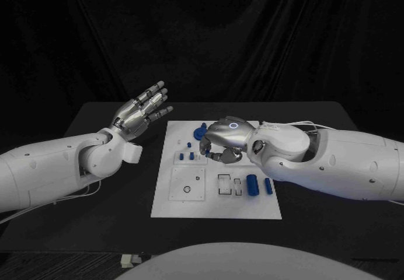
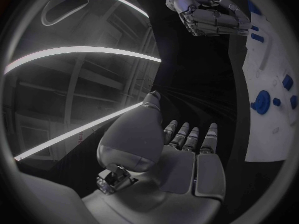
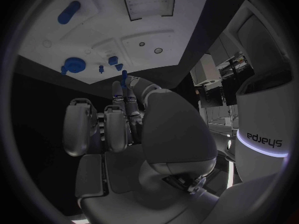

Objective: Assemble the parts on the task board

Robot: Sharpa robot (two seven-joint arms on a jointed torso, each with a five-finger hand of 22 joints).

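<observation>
A small blue peg (image 3: 124,77) is pinched at the fingertips of the right hand (image 1: 226,139), held over the board (image 1: 216,207) near its far sockets, long axis pointing out from the fingertips. The left hand (image 1: 143,111), fingers spread and empty, is raised beside the board's far left corner.

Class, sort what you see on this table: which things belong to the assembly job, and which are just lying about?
Belonging to the job:
white task board
blue round part
two blue cylinders
small blue pegs
right hand, curled over the board
left hand, raised and spread beside the board

Lying about:
small pale object at the table's near edge
</observation>
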